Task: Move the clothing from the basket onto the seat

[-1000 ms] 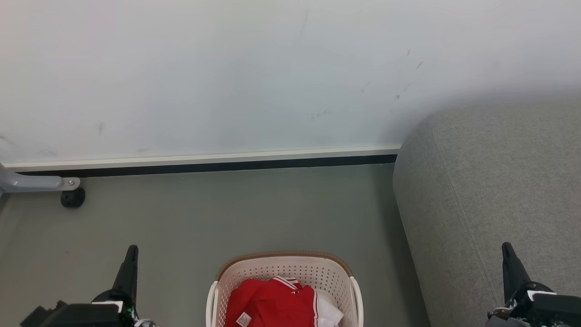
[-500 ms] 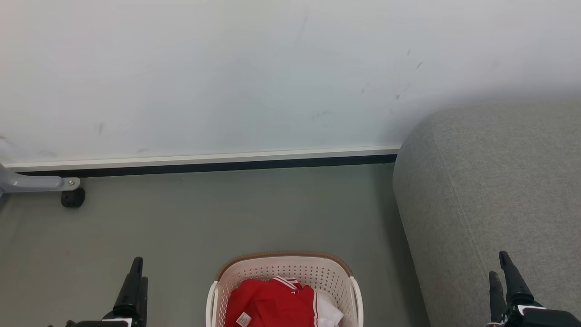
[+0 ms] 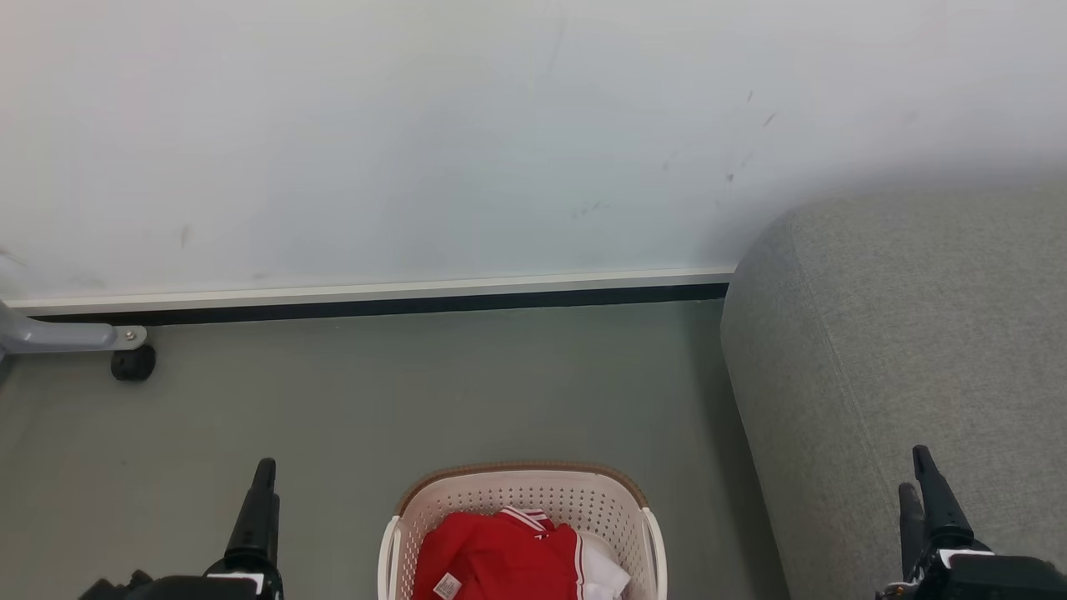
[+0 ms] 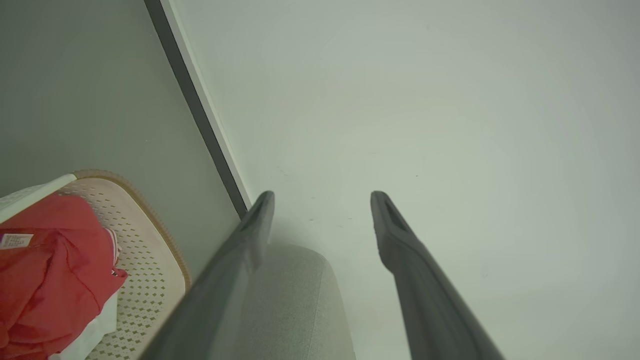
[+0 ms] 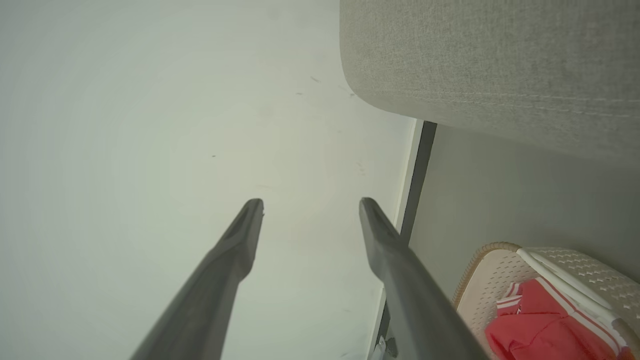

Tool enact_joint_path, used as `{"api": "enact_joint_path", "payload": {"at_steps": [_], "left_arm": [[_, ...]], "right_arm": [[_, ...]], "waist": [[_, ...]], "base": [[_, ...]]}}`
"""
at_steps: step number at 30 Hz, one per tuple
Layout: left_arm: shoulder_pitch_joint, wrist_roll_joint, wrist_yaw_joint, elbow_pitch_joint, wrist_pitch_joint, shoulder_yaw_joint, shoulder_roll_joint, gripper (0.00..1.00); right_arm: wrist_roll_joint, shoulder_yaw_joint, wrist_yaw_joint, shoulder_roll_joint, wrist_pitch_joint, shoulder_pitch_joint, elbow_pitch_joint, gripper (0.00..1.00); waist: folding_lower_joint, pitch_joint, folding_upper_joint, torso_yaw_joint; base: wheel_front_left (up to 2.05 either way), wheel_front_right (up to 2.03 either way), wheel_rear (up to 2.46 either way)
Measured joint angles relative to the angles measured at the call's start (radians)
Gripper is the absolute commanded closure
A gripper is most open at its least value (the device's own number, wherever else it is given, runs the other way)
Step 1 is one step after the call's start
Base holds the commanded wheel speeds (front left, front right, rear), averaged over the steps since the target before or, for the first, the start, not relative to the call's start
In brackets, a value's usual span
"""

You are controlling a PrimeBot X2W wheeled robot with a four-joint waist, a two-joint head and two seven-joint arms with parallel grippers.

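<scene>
1. head view: the basket (image 3: 523, 492) is cut by the bottom edge, so its near part is out of frame. the clothing (image 3: 500, 554) lies inside it, red with a white panel at the right and a small white label (image 3: 448, 586). how much fabric lies lower in the basket cannot be told.
2. head view: the left tool (image 3: 268, 479) stands at the lower left and the right tool (image 3: 912, 468) at the lower right. each is seen edge-on, one finger half covering the other, with the body cut off below. their opening is hard to read here.
3. head view: the seat (image 3: 900, 333) runs off the right and bottom edges, its rounded end facing the basket across a strip of bare floor (image 3: 417, 392). open floor stretches from the basket to the baseboard (image 3: 375, 293) under the wall (image 3: 417, 125). a grey leg (image 3: 58, 335) with a black caster (image 3: 133, 363) is cut by the left edge, well apart from the basket.
4. left wrist view: the left tool is released, its fingers spread wide with wall and the seat's end between them. the left finger is blurred. the basket, clipped at the lower left, holds the heaped clothing.
5. right wrist view: the right tool is released too, with pale wall between its fingers. the seat crosses the top right. the basket is clipped at the lower right corner, striped red fabric inside it.
</scene>
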Motion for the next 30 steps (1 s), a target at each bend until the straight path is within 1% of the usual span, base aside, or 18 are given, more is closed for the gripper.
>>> {"api": "enact_joint_path", "payload": {"at_steps": [8, 16, 19, 26, 30], "left_arm": [[-0.010, 0.095, 0.004, -0.007, -0.027, -0.032, 0.009, 0.00], [-0.017, 0.221, 0.035, -0.016, -0.053, -0.058, 0.016, 0.00], [-0.020, 0.279, 0.045, -0.018, -0.062, -0.072, 0.025, 0.00], [-0.033, 0.421, 0.088, -0.022, -0.088, -0.108, 0.051, 0.00], [-0.034, 0.483, 0.098, -0.022, -0.101, -0.126, 0.058, 0.00]], "right_arm": [[-0.084, 0.043, 0.000, -0.027, -0.033, -0.013, -0.029, 0.00], [-0.193, 0.101, 0.000, -0.067, -0.064, -0.015, -0.051, 0.00], [-0.245, 0.128, 0.000, -0.082, -0.074, -0.017, -0.052, 0.00], [-0.358, 0.168, 0.000, -0.109, -0.103, -0.034, -0.053, 0.00], [-0.427, 0.187, 0.000, -0.126, -0.116, -0.038, -0.055, 0.00]], "waist": [[0.0000, 0.000, 0.0000, -0.002], [0.0000, 0.001, 0.0000, -0.005], [0.0000, 0.003, 0.0000, -0.006], [0.0000, 0.005, 0.0000, -0.005], [0.0000, 0.006, 0.0000, -0.005]], "base": [[0.00, 0.00, 0.00], [0.00, 0.00, 0.00], [0.00, 0.00, 0.00], [0.00, 0.00, 0.00], [0.00, 0.00, 0.00]]}}
